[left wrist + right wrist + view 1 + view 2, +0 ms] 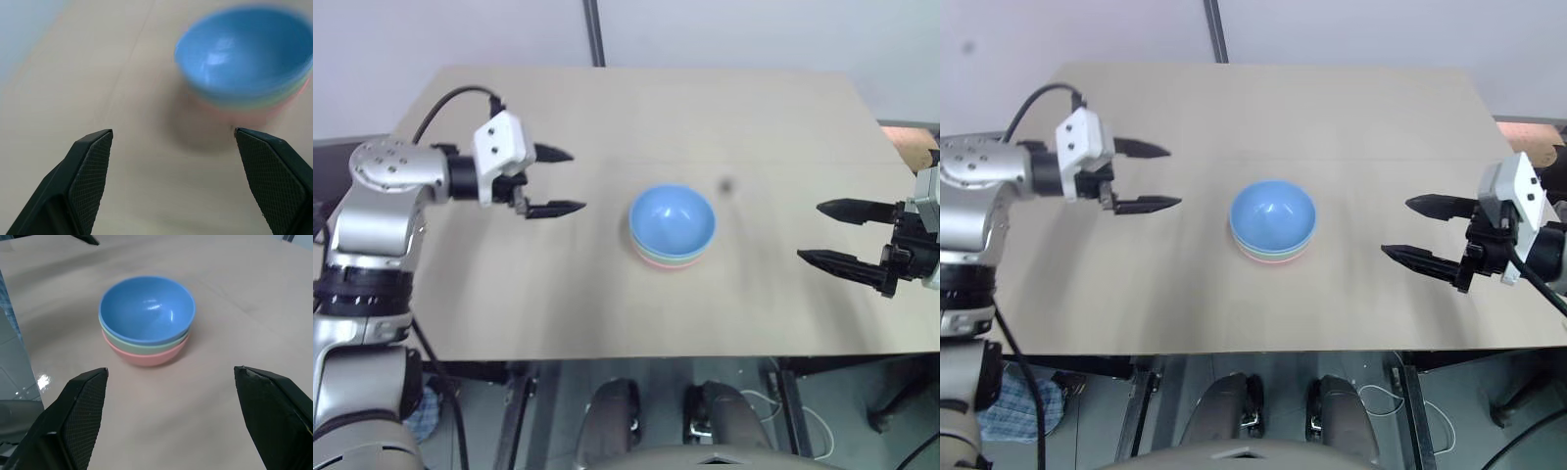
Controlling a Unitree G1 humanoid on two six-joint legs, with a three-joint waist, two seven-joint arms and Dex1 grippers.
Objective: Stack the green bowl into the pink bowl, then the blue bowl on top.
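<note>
At the middle of the table stands one stack of three bowls. The blue bowl (672, 219) sits on top, the green bowl (139, 343) shows as a band under it, and the pink bowl (146, 356) is at the bottom. My left gripper (556, 181) hovers open to the left of the stack, well apart from it, with nothing between its fingers. To the right of the stack my right gripper (832, 233) is also open and empty, its fingers pointing toward the bowls.
The light wooden table (607, 294) carries nothing but the stack. A dark pole (595, 34) rises behind its far edge. An orange-brown thing (913, 147) shows past the table's right edge.
</note>
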